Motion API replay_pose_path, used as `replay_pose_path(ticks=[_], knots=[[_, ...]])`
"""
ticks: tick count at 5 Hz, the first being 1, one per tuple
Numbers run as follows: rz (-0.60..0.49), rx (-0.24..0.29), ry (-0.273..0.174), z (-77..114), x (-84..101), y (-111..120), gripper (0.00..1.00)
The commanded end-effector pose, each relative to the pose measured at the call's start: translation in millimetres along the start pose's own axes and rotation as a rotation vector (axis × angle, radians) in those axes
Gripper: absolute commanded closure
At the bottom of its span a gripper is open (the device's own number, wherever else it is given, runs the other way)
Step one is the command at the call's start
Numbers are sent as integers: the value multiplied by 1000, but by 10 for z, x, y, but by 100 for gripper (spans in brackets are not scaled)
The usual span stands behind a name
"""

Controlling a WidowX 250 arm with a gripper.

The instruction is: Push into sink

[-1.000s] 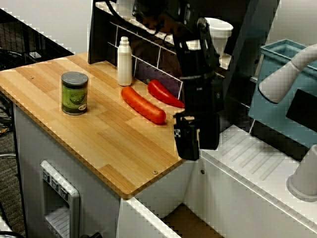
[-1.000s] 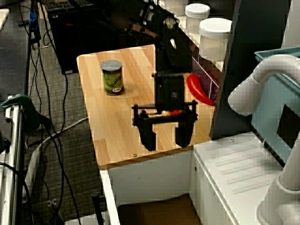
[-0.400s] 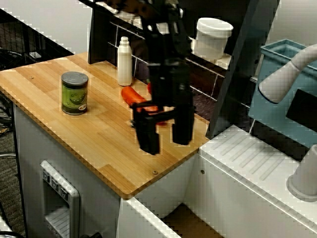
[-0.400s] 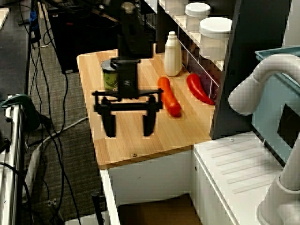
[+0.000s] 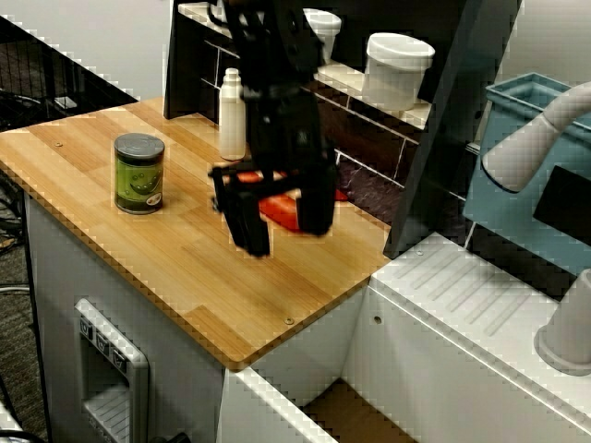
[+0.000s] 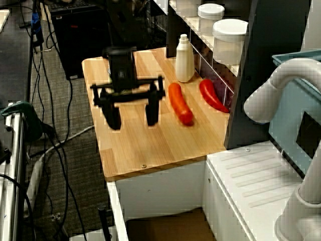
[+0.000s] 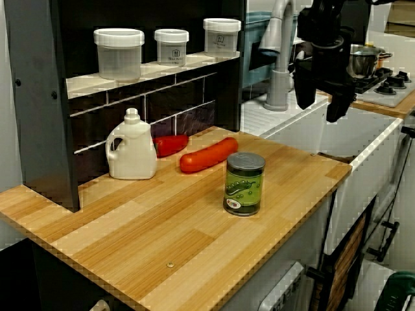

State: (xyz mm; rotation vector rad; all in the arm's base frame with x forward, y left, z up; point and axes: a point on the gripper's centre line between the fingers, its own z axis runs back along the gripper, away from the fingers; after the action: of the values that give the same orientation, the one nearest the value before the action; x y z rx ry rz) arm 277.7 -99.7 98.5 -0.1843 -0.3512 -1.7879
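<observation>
- Tool (image 5: 277,221): black, two long fingers pointing down and spread wide apart, nothing between them; it hangs above the wooden counter (image 5: 185,249), in front of the orange sausage when seen from the front corner.
- Green can (image 5: 139,173): upright on the counter, silver lid, well apart from the tool in the front-corner view; in the view along the counter's length (image 7: 244,183) it stands just in front of the orange sausage, not touching it. Hidden behind the tool in the view from the sink end.
- Orange sausage (image 6: 180,103): lying flat on the counter, beside the red pepper, apart from it.
- Red pepper (image 6: 212,95): lying close against the dark tiled back wall.
- White bottle (image 6: 184,58): upright at the back wall, next to the sausage and the red pepper.
- Sink (image 6: 165,223): sunken basin with white walls and brownish floor, just past the counter's end, below the white ribbed draining surface (image 6: 251,175).
- White-lidded jars (image 7: 118,53): three in a row on the shelf above the counter.
- Teal tub (image 5: 526,175): behind the draining surface.
</observation>
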Motion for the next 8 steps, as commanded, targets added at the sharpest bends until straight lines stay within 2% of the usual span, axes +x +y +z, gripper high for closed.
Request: replay_pose_path(ticks=[1,2,3,5,6,8], knots=[[-48,29,54,482,-349,223,0],[-93,-23,59,591,-522,282,0],[-82,-18,59,674,-666,263,0],[-66,-65,96,796,-1068,263,0],[-42,-82,96,829,-1252,230,0],[-3,-66,68,997,-1507,154,0]])
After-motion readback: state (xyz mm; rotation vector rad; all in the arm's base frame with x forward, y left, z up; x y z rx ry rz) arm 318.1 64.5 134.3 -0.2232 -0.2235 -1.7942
